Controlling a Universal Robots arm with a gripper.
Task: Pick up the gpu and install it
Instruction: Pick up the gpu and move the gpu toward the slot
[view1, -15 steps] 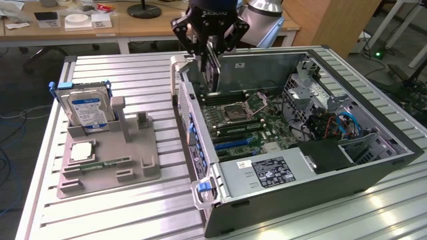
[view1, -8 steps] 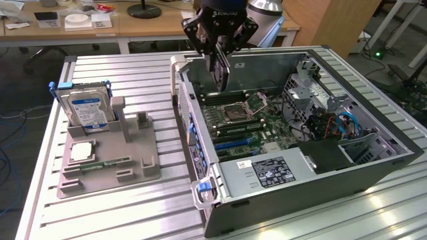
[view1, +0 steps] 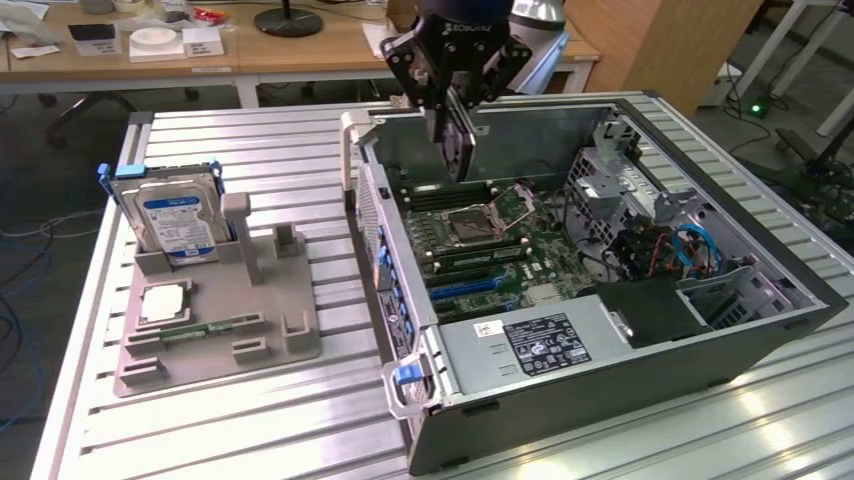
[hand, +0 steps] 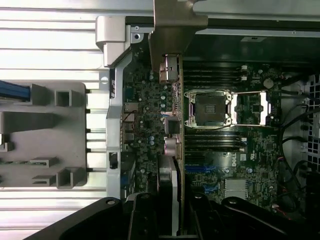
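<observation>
Gripper (view1: 451, 105) is clamped on the gpu (view1: 463, 155), which I see hanging on edge over the far part of the motherboard (view1: 534, 245) inside the open computer case (view1: 601, 400). On the exterior view's left, a hard drive (view1: 174, 215) stands in a grey holder (view1: 267, 320), well apart from the case.

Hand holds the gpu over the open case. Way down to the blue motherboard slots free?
Probably yes. The hand grips the dark flat gpu card upright above the open dark tower case; nothing covers the blue motherboard slots, and the cables lie off to the exterior view's right.
</observation>
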